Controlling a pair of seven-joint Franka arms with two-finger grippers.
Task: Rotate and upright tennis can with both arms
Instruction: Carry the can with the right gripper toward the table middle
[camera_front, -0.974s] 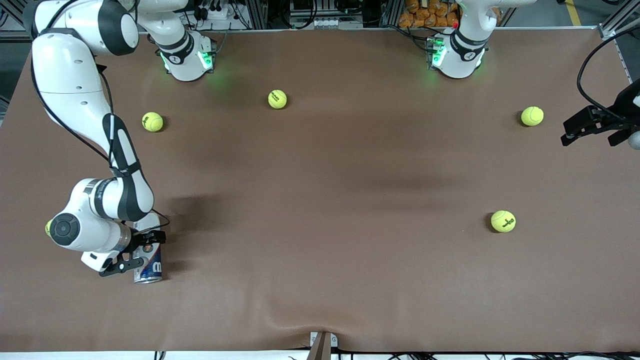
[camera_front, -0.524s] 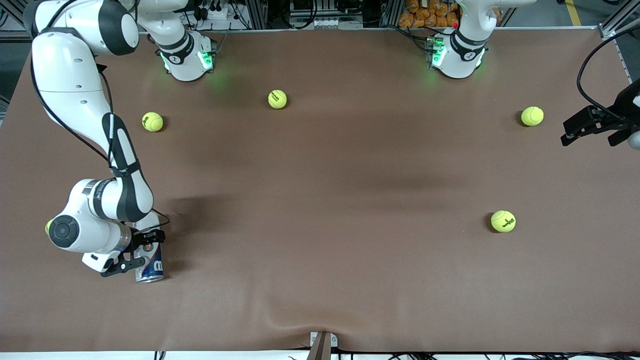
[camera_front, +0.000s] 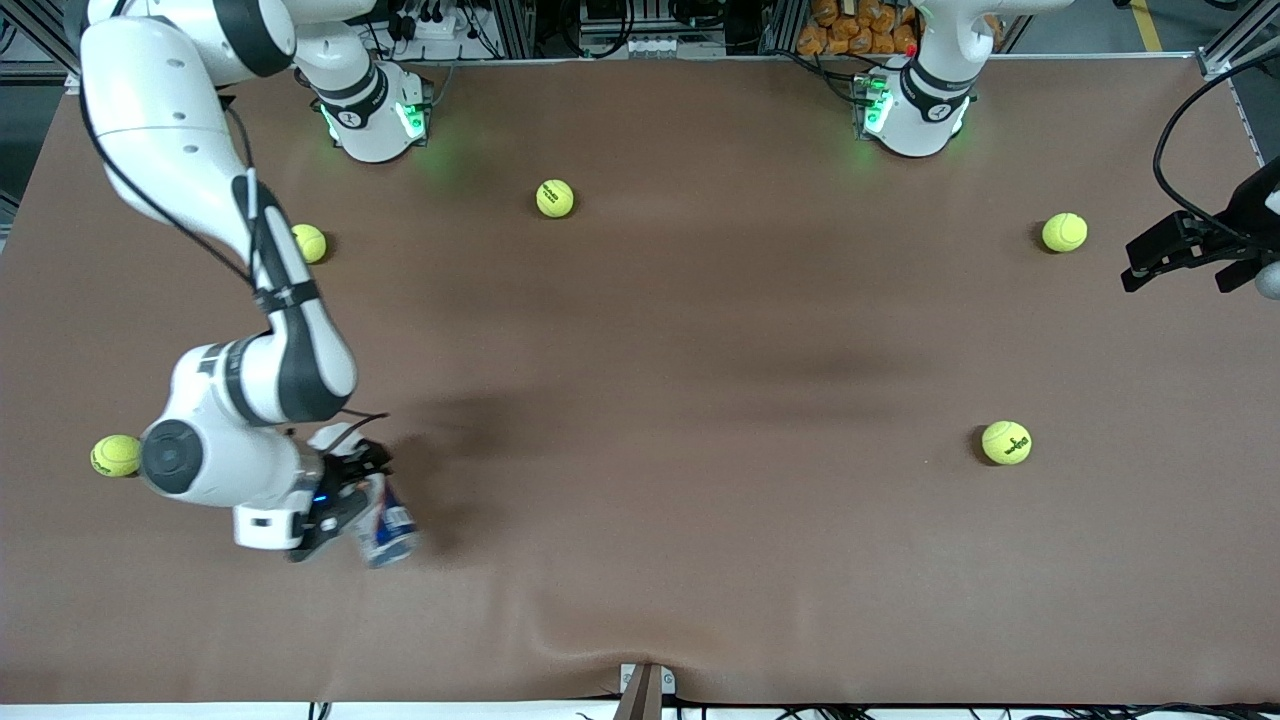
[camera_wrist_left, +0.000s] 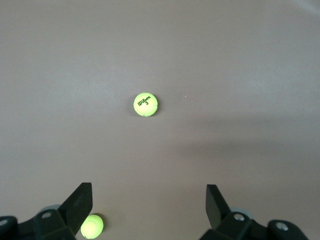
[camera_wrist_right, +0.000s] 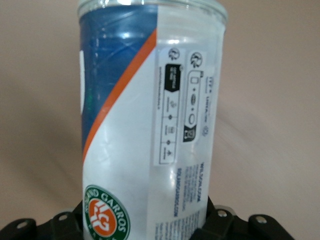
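Front view: I see the right arm (camera_front: 200, 160) reaching down from its base to the right arm's end of the table (camera_front: 700, 380), toward the front camera. Its hand, the right hand (camera_front: 345, 500), is clenched on the can (camera_front: 385, 525), which is blurred here and tilted, its free end pointing toward the camera and the table's middle. I cannot tell whether the can touches the table. A ball (camera_front: 116, 455) lies just beside the arm's wrist, toward the table's edge. Another ball (camera_front: 310, 243) peeks out from under the forearm, and a third ball (camera_front: 555, 198) sits near the right arm's base. The left hand (camera_front: 1160, 262) waits over the left arm's edge of the table, fingers spread, holding nothing. A fourth ball (camera_front: 1064, 232) lies near it, and a fifth ball (camera_front: 1006, 442) lies nearer the camera than that

Left wrist view: I see the left hand (camera_wrist_left: 147, 205) released, both fingertips wide apart over bare table. One ball (camera_wrist_left: 145, 104) shows in the middle of the picture, another (camera_wrist_left: 92, 226) beside one fingertip (camera_wrist_left: 80, 202)

Right wrist view: the can (camera_wrist_right: 150, 115) fills the picture, gripped at its label end by the right hand (camera_wrist_right: 145, 225). I read a navy and white label with an orange stripe and a round green logo; the clear rim points away from the hand
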